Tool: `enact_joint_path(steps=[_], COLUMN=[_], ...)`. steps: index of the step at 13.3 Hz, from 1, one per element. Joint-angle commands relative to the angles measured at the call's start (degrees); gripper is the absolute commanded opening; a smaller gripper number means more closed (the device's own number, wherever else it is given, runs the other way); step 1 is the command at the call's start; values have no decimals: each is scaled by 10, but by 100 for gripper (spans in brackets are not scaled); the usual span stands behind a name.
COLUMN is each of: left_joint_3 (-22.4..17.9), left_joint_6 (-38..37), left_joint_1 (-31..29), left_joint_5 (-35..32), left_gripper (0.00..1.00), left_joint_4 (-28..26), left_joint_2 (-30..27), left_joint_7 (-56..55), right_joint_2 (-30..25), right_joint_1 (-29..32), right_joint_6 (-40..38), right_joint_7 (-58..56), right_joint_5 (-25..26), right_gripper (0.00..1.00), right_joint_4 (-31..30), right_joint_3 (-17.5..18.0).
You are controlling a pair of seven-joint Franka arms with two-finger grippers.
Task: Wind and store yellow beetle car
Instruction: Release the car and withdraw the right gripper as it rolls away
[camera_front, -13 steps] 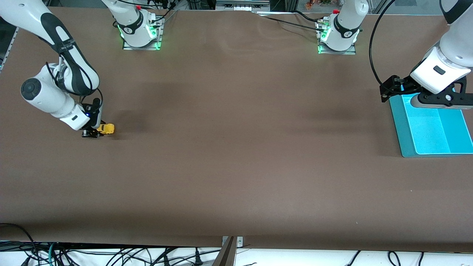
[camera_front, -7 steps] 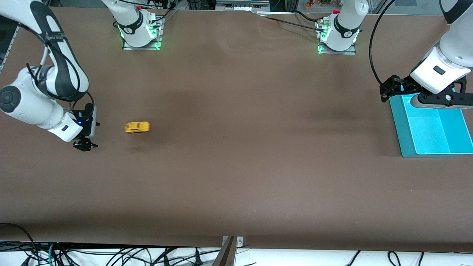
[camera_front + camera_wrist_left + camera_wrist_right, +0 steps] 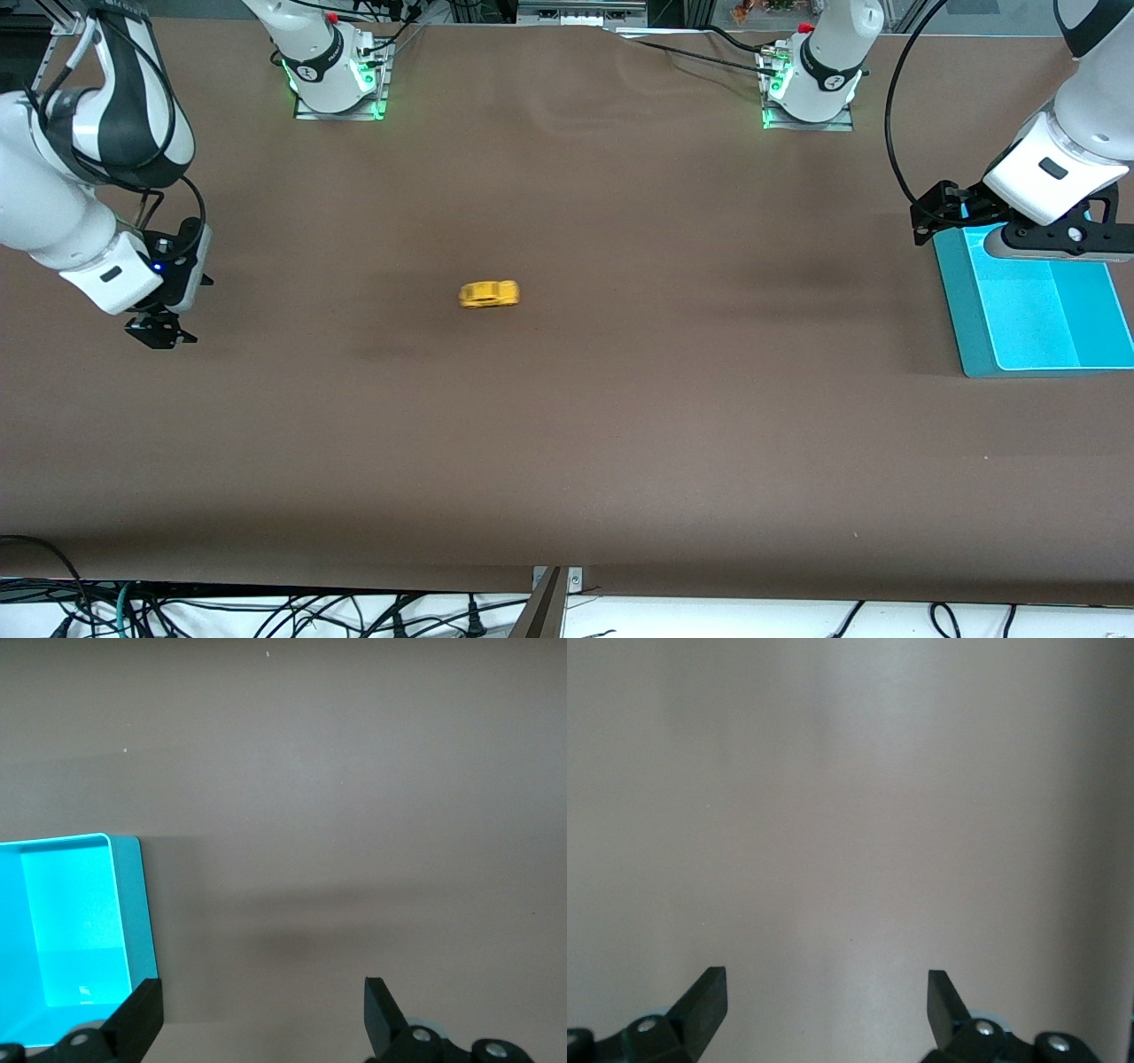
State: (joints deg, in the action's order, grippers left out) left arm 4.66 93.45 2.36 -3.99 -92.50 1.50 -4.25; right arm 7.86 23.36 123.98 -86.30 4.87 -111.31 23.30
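The right gripper (image 3: 159, 335) hung spread and empty over the table (image 3: 567, 425), well apart from the yellow beetle car (image 3: 488, 294), while the left gripper (image 3: 930, 221), also spread, waited over the teal tray (image 3: 970, 341).

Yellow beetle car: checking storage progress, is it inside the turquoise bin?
No, the small yellow beetle car sits on the bare brown table mid-way.
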Motion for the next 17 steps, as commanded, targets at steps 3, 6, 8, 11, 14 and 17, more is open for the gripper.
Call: enact_joint_path(steps=[3,6,8,11,14,17], left_joint_3=[-1,-1,-1,-1,0,1], left_joint_6=[-13,-13,-13,-27,-52,-64], left_joint_1=[-1,0,0,0,1,2], left_joint_5=[7,7,7,8,8,15], left_gripper=[100,100,100,100,100,100], left_joint_4=[19,19,19,19,19,16], left_joint_2=[9,9,9,8,8,8], left_joint_7=[13,12,13,13,66,181], right_joint_2=[-40,-43,-43,-44,-70,-89], right_joint_1=[-8,-12,-17,-29,-44,-80], right_joint_6=[-36,-41,-54,-90,-114,-152], right_joint_7=[32,33,33,81,182,359], right_joint_5=[-5,-5,-5,-3,-3,-5], right_gripper=[100,100,100,100,100,100], right_joint_4=[16,19,34,61,60,60], right_joint_3=[1,1,1,-3,-7,-35])
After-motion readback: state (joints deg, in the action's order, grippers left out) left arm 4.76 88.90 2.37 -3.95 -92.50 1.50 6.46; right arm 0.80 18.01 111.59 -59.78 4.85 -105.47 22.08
